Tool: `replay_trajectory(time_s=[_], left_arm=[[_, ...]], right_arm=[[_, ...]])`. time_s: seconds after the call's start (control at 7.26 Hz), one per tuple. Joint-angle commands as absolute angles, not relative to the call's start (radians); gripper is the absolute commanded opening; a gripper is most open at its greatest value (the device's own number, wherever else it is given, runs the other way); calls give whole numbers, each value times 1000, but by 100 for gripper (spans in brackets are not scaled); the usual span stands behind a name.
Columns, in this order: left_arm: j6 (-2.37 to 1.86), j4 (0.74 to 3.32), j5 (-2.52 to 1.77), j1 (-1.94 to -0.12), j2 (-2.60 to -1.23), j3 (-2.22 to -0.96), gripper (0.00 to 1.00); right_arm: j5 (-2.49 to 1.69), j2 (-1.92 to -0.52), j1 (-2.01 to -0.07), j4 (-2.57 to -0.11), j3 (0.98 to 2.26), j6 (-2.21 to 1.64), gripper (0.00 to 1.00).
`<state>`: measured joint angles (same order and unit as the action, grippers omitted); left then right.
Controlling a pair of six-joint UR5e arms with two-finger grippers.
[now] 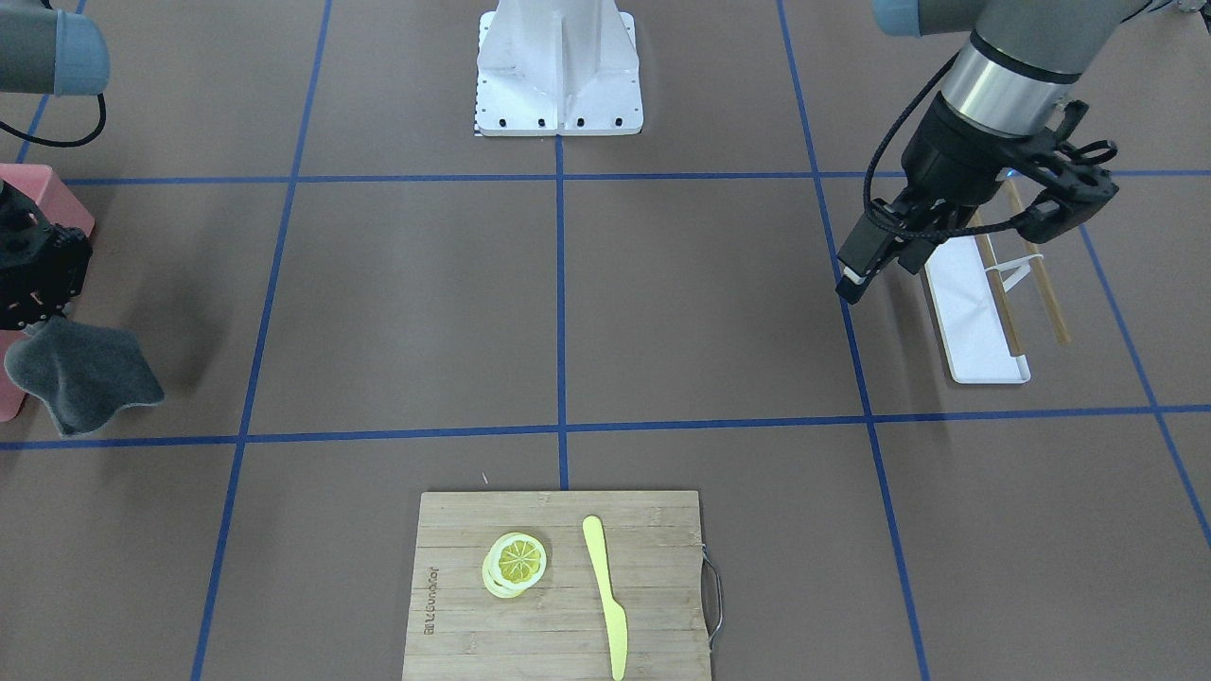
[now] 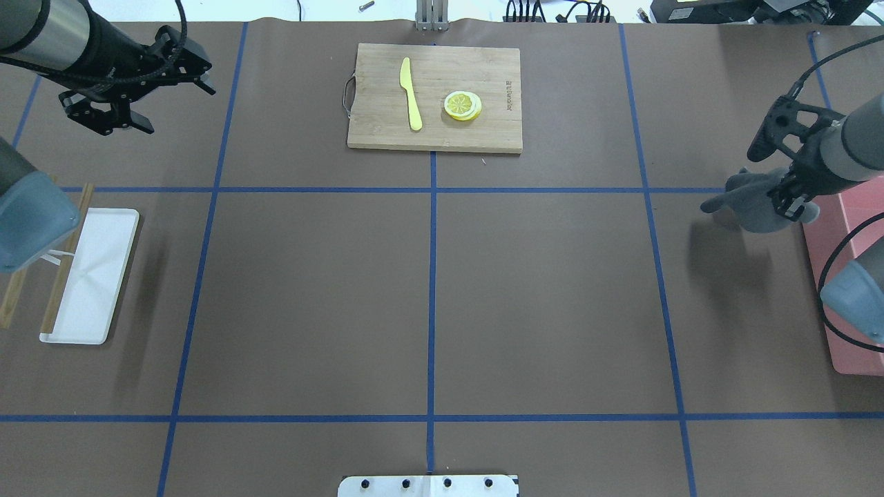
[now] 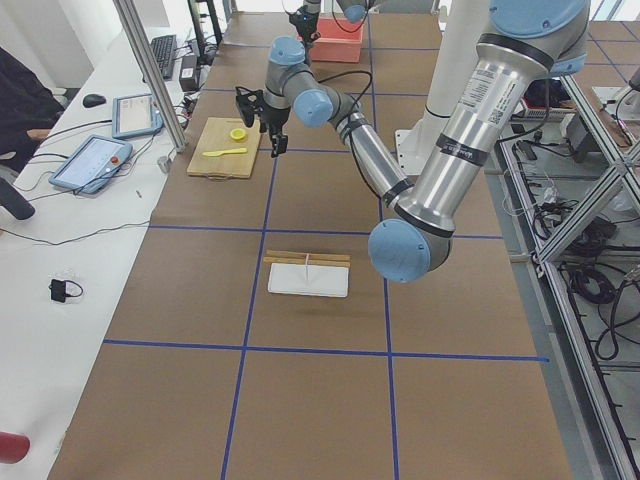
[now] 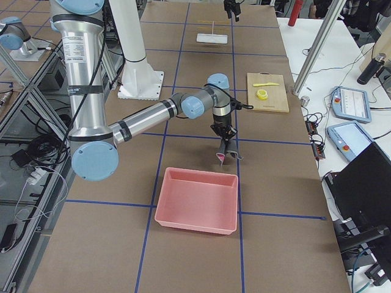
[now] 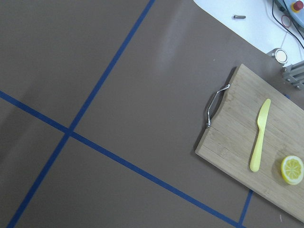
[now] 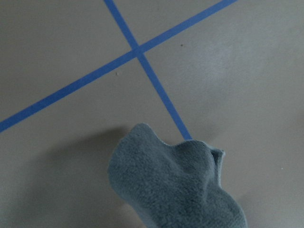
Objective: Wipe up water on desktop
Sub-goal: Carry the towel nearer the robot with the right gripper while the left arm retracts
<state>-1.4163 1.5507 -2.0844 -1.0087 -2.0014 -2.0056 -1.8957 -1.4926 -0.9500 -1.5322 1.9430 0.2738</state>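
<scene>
Right gripper (image 2: 787,199), 3 o'clock on desktop (image 2: 539,290): clamped on hanging grey cloth (image 2: 742,198); left gripper (image 2: 169,103), 10 o'clock: jaws spread, empty.

Clock from counter (image 2: 552,310) centre, overhead view: cutting board (image 2: 387,131) 12, knife (image 2: 411,96) on it at 9 of lemon slices (image 2: 463,105); tray (image 2: 97,290) 9, sticks (image 2: 65,259) just outward; bin (image 2: 846,331) 3, cloth (image 2: 749,200) near its 10 corner; robot base (image 2: 428,486) 6.

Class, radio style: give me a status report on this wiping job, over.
Left tool open, empty, aloft. Right tool shut on grey cloth, hanging over desktop. No water visible. Pink bin beside cloth.
</scene>
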Motion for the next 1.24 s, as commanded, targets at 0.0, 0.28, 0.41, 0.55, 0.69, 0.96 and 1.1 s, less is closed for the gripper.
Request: replay_trajectory(time_s=[0.0,0.28,0.41,0.55,0.69,0.96,1.1], left_arm=[[-1384,1549,-2085,-1026,-1977,-2016,98],[-1384,1552,-2083,-1026,-1958,-2011,98],[-1379,1557,-2082,-1026,-1948,-2010,98],[-1379,1557,-2082,-1026,-1950,-2006,98],[-1379,1557,-2076,-1026,-1948,-2002,98],[-1379,1557,-2074,-1026,-1950,-2002,98],[-1379,1557,-2072,-1026,-1948,-2000,98]], right_arm=[[-1856,-1406,-832,-1667,1944,288,0],[-1853,-1362,-750,-1689,1933,249,0],[-1855,-1339,-700,-1689,1931,167,0],[-1853,-1316,-646,-1687,1916,91,0],[-1856,-1290,-625,-1689,1914,46,0],[-1862,-1249,-542,-1677,1901,-114,0],[-1873,-1233,-523,-1675,1904,-176,0]])
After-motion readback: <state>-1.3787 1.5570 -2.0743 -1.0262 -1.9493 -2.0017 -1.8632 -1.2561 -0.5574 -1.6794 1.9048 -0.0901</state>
